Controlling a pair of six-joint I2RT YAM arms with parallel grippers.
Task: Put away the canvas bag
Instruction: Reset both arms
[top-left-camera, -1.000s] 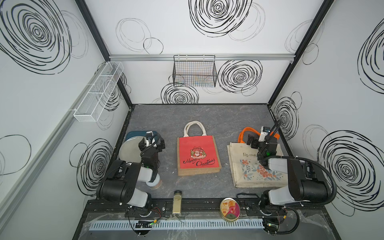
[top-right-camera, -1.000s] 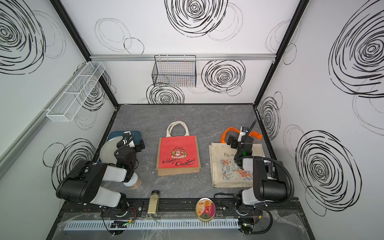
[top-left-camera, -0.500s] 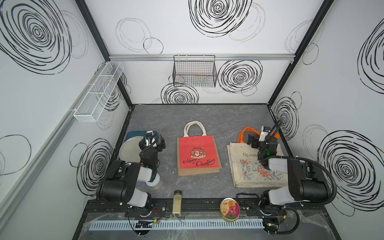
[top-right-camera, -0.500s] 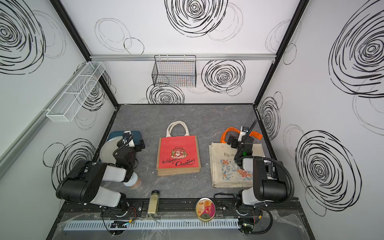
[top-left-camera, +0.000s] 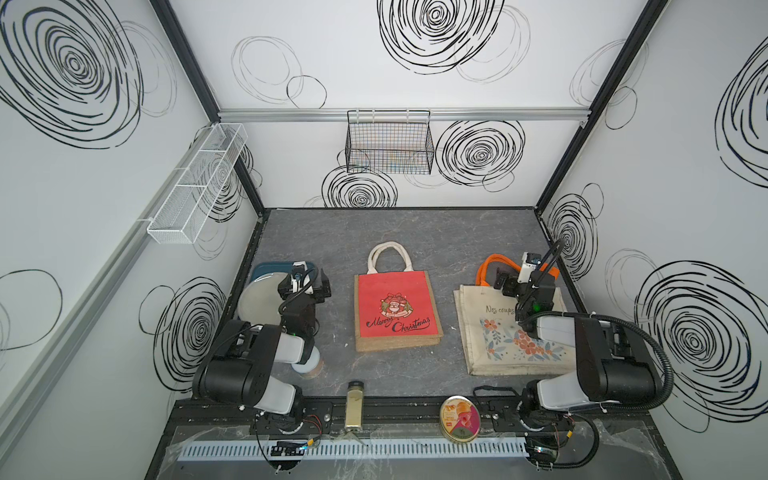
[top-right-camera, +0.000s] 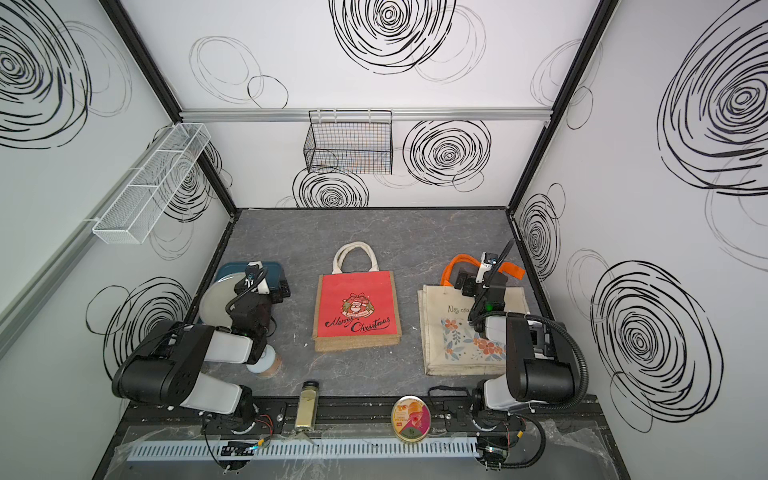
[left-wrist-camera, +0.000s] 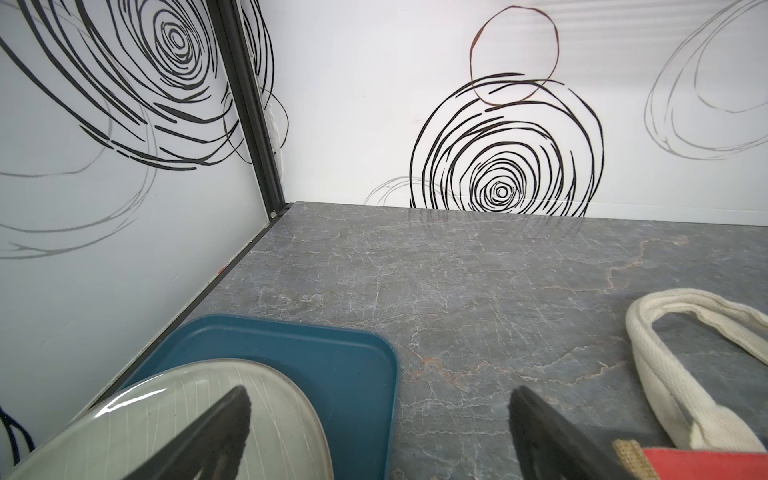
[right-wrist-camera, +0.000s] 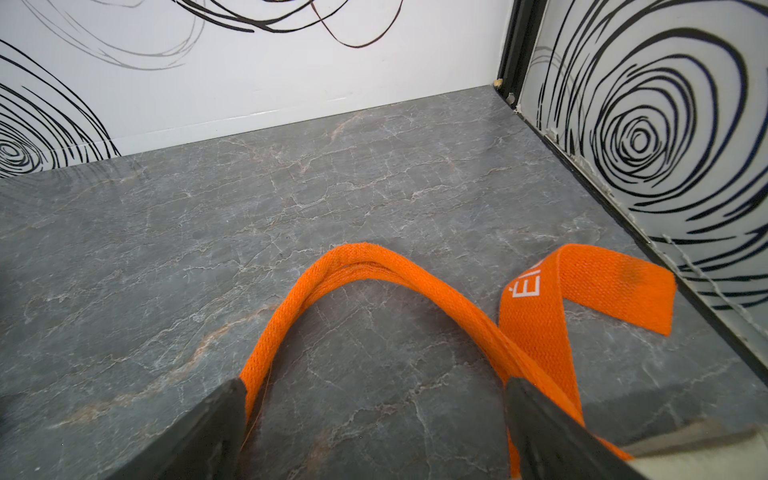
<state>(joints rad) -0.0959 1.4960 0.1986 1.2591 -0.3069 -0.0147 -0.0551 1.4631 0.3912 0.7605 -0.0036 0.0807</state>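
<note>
Right gripper (right-wrist-camera: 376, 384) spread above canvas bag (top-left-camera: 486, 328) "Nos coups", red bag (top-left-camera: 395, 307) "Merry Christmas"

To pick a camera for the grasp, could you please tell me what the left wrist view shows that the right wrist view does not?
Only the left wrist view: a blue tray with a grey plate overlapping it, plus the cream handles and a corner of the red bag. Only the right wrist view: the orange handles and a beige corner of the canvas bag. Both: the grey marble table, swirl-patterned walls and an open end effector in front: the left end effector there, the right end effector here.
</note>
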